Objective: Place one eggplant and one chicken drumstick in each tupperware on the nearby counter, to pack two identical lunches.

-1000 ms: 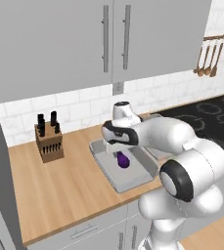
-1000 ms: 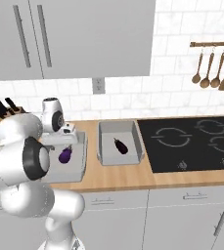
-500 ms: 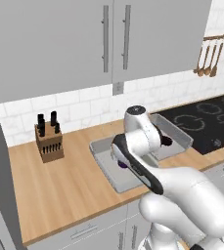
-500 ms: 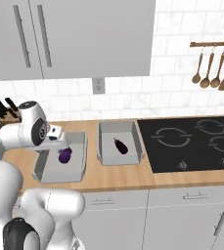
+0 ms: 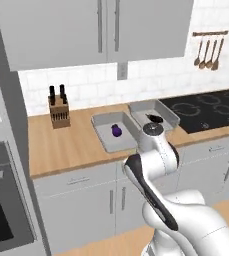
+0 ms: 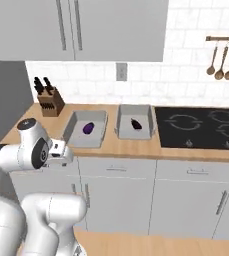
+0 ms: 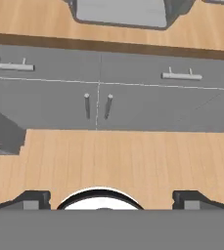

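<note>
We see the gripper (image 7: pixel 105 197) with its dark fingertips (image 7: pixel 31 199) spread wide, nothing between them. Ahead of it lie the grey cabinet fronts (image 7: pixel 108 100) with bar handles; beyond them the counter (image 7: pixel 40 22) carries a tupperware (image 7: pixel 121 12).

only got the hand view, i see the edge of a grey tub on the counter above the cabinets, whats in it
Observer: There are two side by side. The left tupperware holds one eggplant.
Operator: and the other one
Observer: The right tupperware holds a second eggplant, lying near its middle.
Operator: whats either side of them
Observer: A knife block stands to their left by the wall, and a black cooktop lies just right of the right tupperware.
</note>
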